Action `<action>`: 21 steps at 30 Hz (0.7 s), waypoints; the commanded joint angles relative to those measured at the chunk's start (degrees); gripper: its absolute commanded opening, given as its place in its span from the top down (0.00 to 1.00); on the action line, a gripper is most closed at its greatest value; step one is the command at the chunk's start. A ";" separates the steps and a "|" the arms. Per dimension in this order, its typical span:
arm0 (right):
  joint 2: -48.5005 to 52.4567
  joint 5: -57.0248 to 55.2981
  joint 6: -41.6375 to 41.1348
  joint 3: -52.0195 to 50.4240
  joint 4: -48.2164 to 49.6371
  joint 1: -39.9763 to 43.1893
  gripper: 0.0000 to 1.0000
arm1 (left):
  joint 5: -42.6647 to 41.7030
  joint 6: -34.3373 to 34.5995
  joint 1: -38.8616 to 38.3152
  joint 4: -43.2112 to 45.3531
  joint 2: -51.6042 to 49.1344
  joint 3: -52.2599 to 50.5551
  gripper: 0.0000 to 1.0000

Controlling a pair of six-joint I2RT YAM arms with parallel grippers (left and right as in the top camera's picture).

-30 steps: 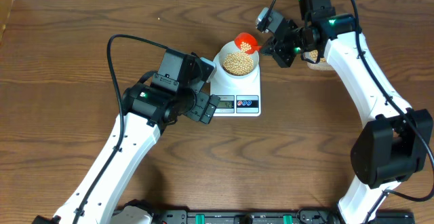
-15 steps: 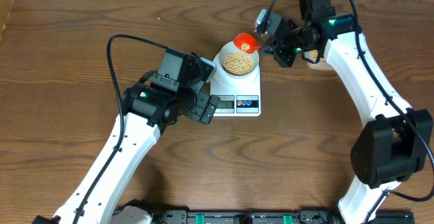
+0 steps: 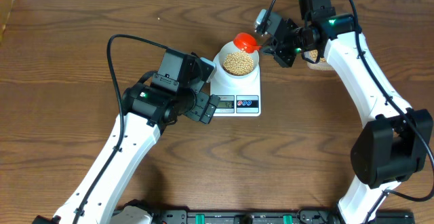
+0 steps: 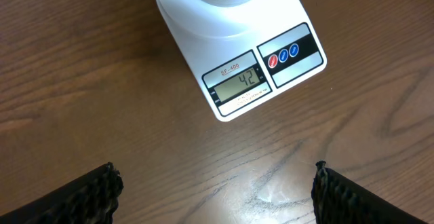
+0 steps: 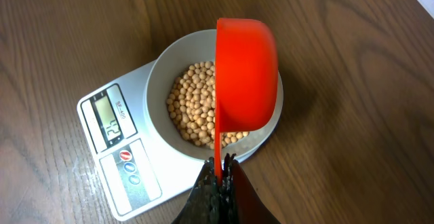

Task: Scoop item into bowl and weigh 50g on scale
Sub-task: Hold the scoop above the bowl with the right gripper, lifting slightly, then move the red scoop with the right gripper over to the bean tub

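My right gripper (image 5: 218, 182) is squeezed shut on the thin handle (image 5: 217, 153) of a red scoop (image 5: 245, 75). The scoop's cup sticks out right in front of the jaws. It is tipped on its side, and I only see its smooth outside, so I cannot tell if anything is in it. Just under the cup is the white bowl (image 5: 157, 75), and the cup hangs over the side of it. The bowl has a pile of little tan beans (image 5: 195, 108) in it. The bowl sits on the white scale (image 5: 152, 183), which pokes out past the bowl on one side of my jaws.

My left gripper (image 4: 215, 171) is open as wide as it goes, and it holds nothing. Only the brown wooden table (image 4: 81, 95) shows between the two black fingers (image 4: 95, 197). A little way ahead of those jaws is the scale, with its grey display (image 4: 242, 80) turned to me. The display reads 42. Three round buttons (image 4: 283, 54) sit next to the display. The bowl of beans is on the far end of the scale from the open jaws.
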State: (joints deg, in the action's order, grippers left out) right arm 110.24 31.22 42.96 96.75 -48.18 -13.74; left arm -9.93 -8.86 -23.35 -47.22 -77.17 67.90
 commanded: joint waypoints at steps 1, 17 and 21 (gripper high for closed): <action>-0.76 0.39 0.83 1.01 0.02 -0.28 0.99 | 0.52 -0.11 0.20 -0.13 -0.31 -0.20 0.08; -0.76 0.37 8.55 1.01 1.11 -0.31 0.99 | 0.52 -0.11 0.20 -0.13 -0.31 -0.20 0.08; -0.76 0.39 9.84 1.01 1.73 -0.28 0.99 | 0.52 -0.11 0.20 -0.13 -0.31 -0.20 0.08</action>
State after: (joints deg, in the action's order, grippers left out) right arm 110.24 31.20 49.67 96.75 -46.85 -13.74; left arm -9.93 -8.86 -23.35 -47.22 -77.17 67.90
